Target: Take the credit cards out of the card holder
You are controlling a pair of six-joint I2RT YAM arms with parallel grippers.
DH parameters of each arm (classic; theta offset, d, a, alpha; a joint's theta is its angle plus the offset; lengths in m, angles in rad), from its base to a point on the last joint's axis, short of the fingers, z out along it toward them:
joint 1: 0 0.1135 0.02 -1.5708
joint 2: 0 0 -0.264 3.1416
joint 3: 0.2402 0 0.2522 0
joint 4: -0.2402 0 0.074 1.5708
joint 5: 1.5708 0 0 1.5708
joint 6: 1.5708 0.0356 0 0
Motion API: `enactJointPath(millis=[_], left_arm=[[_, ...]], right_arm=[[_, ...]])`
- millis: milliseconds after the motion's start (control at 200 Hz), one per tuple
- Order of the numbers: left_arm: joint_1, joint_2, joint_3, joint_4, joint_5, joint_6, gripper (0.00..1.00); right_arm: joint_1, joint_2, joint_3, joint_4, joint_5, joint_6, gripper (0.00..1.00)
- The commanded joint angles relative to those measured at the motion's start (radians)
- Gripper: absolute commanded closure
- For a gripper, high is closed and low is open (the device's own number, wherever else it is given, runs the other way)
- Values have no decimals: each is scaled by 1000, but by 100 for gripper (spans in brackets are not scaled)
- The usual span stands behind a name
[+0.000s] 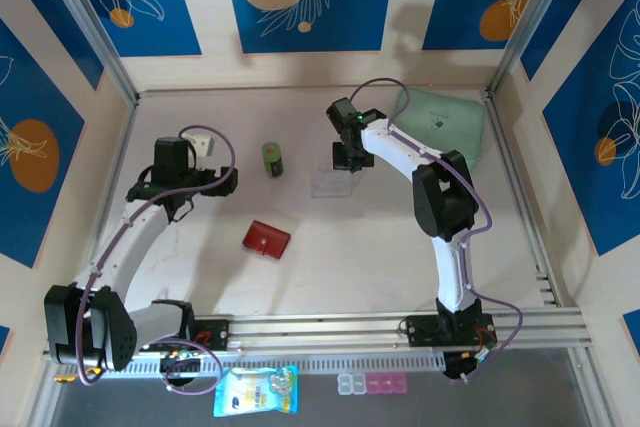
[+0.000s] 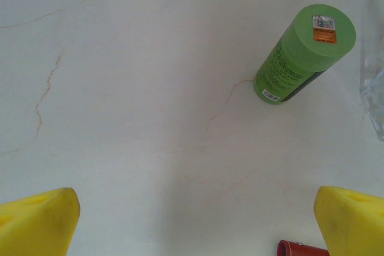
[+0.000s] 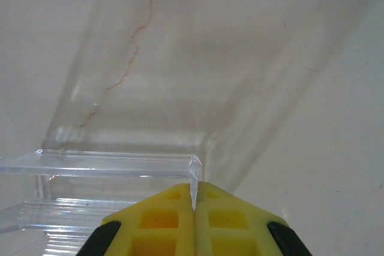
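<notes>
Right wrist view: the yellow fingers of the right gripper (image 3: 194,201) are pressed together on the thin upright wall of a clear plastic box (image 3: 114,163), whose corner edge rises from the seam between them at lower centre. Left wrist view: the left gripper (image 2: 193,220) is spread wide, its yellow fingertips (image 2: 36,223) in the two bottom corners above the bare table (image 2: 120,88); a green canister (image 2: 303,55) stands upright at upper right. A red corner at the bottom edge, right of centre, belongs to the card holder (image 2: 300,249). Top view: the card holder (image 1: 266,239) is a small, flat, red rectangle, closed, lying slightly askew on the table left of centre, apart from both grippers. A mint-green pouch (image 1: 440,127) lies at upper right.
</notes>
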Motion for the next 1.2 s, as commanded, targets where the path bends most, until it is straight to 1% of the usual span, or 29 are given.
enactJointPath(millis=[0, 230, 460, 670, 925, 1010, 1090, 1195], left_arm=[[10, 15, -1, 8, 24, -12, 0], [10, 18, 1, 8, 38, -18, 0], [10, 17, 2, 7, 49, -21, 0], [10, 8, -2, 7, 48, -21, 0], [10, 5, -4, 5, 46, -20, 0], [10, 5, -4, 7, 46, -21, 0], [9, 8, -4, 7, 50, -21, 0], [10, 11, -5, 9, 66, -22, 0]], right_arm=[[6, -4, 45, -25, 21, -6, 92], [7, -41, 63, -51, 28, -18, 87], [5, -62, 51, -45, 15, -15, 88], [-8, -60, -4, 3, -42, 18, 90], [-15, -64, -40, 23, -41, 32, 90], [-15, -71, -40, 22, -41, 34, 88], [-14, -79, -35, 20, -41, 34, 83], [-15, -92, -23, 11, -40, 30, 81]])
